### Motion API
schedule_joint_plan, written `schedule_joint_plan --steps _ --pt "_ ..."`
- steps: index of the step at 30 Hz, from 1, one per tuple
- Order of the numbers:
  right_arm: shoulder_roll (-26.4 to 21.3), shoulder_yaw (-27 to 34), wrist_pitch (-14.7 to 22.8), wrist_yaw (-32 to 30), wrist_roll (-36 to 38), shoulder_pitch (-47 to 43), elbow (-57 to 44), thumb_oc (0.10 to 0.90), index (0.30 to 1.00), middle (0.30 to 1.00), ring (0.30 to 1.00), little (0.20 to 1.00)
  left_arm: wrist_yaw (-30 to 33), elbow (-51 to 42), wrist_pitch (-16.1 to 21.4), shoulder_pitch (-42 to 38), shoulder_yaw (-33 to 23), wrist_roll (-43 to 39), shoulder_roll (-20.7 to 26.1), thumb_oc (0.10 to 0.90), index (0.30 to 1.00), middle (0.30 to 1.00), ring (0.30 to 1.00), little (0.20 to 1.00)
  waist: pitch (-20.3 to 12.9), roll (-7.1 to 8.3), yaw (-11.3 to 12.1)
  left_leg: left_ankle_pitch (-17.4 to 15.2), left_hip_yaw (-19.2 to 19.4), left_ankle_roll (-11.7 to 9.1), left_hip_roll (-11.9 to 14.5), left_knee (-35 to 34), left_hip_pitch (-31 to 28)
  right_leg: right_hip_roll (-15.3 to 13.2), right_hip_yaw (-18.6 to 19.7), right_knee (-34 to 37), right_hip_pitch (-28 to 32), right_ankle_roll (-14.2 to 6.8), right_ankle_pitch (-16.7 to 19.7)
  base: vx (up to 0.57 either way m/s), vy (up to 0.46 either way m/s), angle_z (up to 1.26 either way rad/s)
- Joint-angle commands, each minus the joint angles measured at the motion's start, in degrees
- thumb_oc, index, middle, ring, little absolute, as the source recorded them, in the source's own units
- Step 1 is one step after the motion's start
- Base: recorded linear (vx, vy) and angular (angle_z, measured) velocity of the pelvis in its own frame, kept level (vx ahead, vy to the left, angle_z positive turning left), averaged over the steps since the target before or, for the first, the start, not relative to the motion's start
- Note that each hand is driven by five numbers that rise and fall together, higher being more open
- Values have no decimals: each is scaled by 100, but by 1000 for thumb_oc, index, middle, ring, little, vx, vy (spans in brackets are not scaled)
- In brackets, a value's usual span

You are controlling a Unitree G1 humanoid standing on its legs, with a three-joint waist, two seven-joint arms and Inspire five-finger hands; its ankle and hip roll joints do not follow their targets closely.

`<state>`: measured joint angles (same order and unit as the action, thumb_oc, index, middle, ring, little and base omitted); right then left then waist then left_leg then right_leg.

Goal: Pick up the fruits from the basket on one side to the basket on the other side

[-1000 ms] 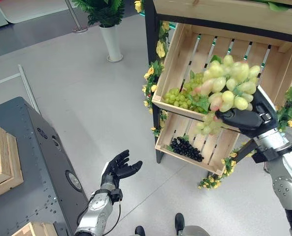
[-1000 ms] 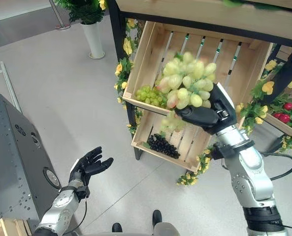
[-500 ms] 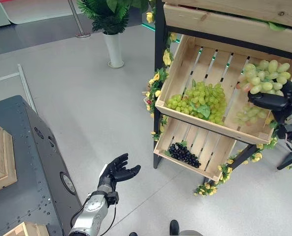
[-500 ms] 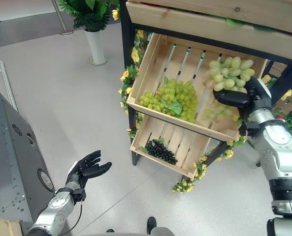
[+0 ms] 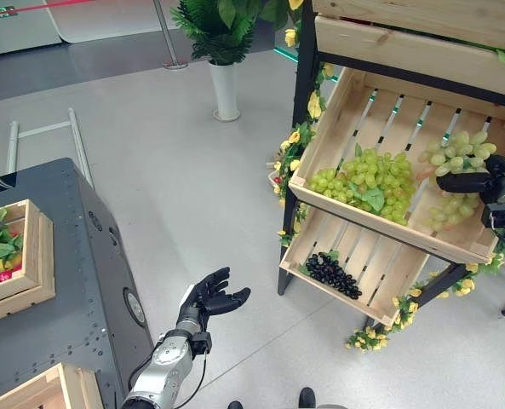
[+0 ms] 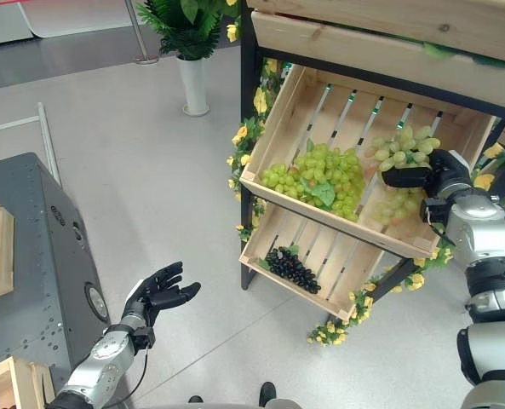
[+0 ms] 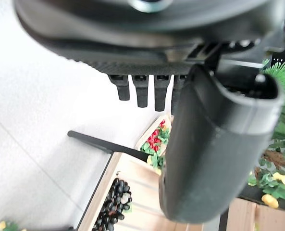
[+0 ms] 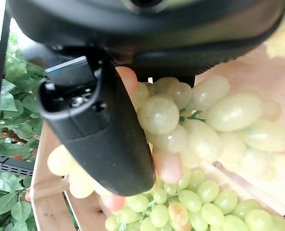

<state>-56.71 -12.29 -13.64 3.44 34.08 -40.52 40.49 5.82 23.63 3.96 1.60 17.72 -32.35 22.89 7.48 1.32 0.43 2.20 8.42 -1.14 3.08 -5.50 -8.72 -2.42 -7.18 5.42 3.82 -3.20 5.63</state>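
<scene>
From the left eye, the right hand (image 5: 476,181) is gripping a grape bunch (image 5: 456,152) over the upper crate (image 5: 337,128); more green grapes (image 5: 367,176) are lying beside it. The left hand (image 5: 208,299) is hanging with fingers spread, holding nothing.

At the right wrist, the thumb (image 8: 108,139) is pressing into the bunch.

At the left wrist, straight fingers (image 7: 141,90) are pointing toward black grapes (image 7: 112,207).

Right hand (image 6: 429,176) clasped on the grape bunch (image 6: 403,152) above the crate (image 6: 279,119); left hand (image 5: 208,300) low, fingers spread.
</scene>
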Motion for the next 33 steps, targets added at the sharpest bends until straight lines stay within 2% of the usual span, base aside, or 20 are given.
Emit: schedule_joint_plan --steps 1,2,10,14,19,25,31,33 --pt "-571 -313 825 -315 -388 -1379 155 400 300 300 300 300 -66 -246 360 -675 264 -44 285 800 900 900 900 900 -319 330 164 -705 -153 264 -407 50 -108 23 -40 -42 468 -10 -503 0 0 0" --pt "-549 -369 815 -286 -464 -1384 123 800 900 900 900 900 -77 -244 363 -673 269 -51 284 800 900 900 900 900 -318 323 169 -703 -157 265 -410 50 -107 21 -46 -42 471 -9 -506 0 0 0" --pt "-578 -848 768 -216 -1379 -1558 -57 800 900 900 900 900 -175 -260 388 -641 287 34 317 800 900 900 900 900 -289 313 194 -703 -164 263 -413 50 -124 1 -79 -42 494 -11 -523 0 -1 5" --pt "-638 -1045 362 -187 -1727 -1608 -91 800 900 900 900 900 -175 -332 372 -634 310 61 317 800 900 900 900 900 -271 319 174 -703 -131 271 -412 50 -134 -5 -63 -42 492 -14 -514 2 -2 1" --pt "-635 -1128 137 -259 -1870 -1659 -79 800 900 900 900 900 -122 -363 381 -666 335 -7 346 800 900 900 900 900 -255 306 135 -708 -102 275 -407 50 -152 2 -19 -42 491 -22 -503 0 0 0" --pt "-660 -1073 -113 -277 -2087 -1606 -266 800 900 900 900 900 -125 -454 375 -617 285 -29 391 800 900 900 900 900 -250 290 100 -710 -80 277 -405 50 -150 8 33 -42 473 -26 -499 21 -3 -1" --pt "-669 -824 -62 -465 -1884 -1392 -843 800 900 900 900 900 -150 -398 388 -565 219 -35 411 800 900 900 900 900 -240 275 29 -716 -43 280 -400 50 -147 16 74 -42 454 -27 -507 34 -10 -6" --pt "-652 -683 -18 -564 -2174 -1204 -1136 800 900 900 900 900 -136 -413 374 -535 191 -30 396 800 900 900 900 900 -245 263 -7 -719 -34 283 -400 50 -141 23 103 -42 443 -29 -510 31 -5 0"
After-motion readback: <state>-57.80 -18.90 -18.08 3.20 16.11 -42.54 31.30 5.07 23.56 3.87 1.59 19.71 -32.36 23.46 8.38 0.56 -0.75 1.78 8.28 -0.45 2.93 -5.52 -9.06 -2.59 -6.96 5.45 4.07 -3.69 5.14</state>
